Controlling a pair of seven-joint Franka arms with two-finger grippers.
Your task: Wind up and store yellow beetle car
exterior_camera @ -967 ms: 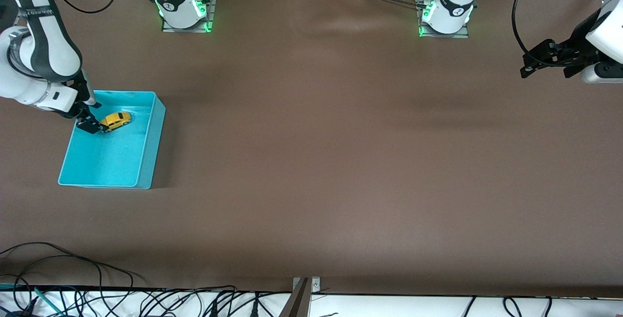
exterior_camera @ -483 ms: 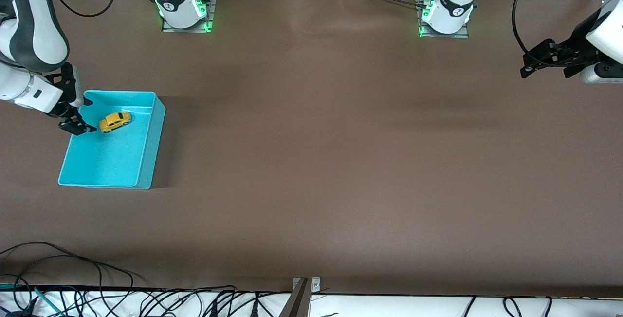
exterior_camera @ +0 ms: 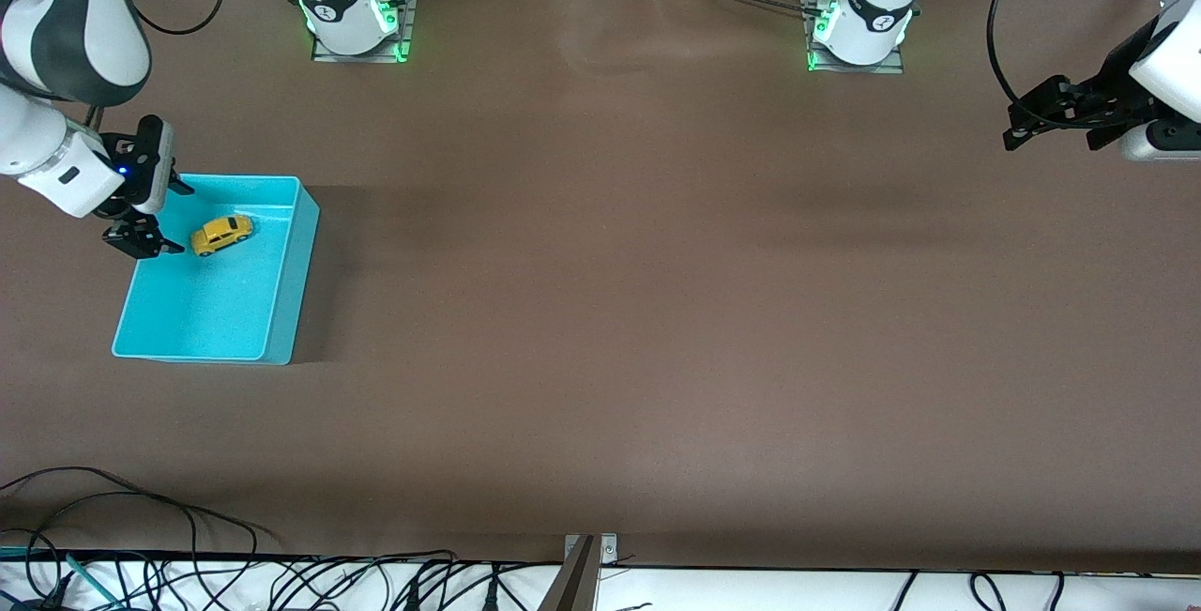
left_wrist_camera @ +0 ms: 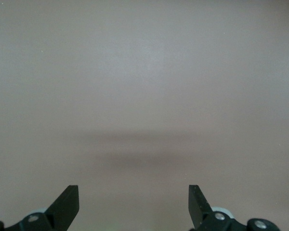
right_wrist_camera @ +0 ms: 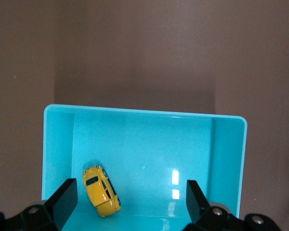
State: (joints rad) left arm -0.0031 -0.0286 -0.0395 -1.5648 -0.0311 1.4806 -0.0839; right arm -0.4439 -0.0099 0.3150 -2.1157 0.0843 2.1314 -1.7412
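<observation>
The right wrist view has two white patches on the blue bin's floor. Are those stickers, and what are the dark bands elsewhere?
Right wrist view: the patches look like glare from overhead lights on the glossy turquoise bin, near the yellow beetle car. Left wrist view: the soft dark bands on the bare table look like shadow. Front view: similar broad shadows.

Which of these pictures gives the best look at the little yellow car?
The right wrist view: the car lies large in the bin, roof and windows clear. The front view shows the car only as a small shape in the bin. The left wrist view shows only bare table.
</observation>
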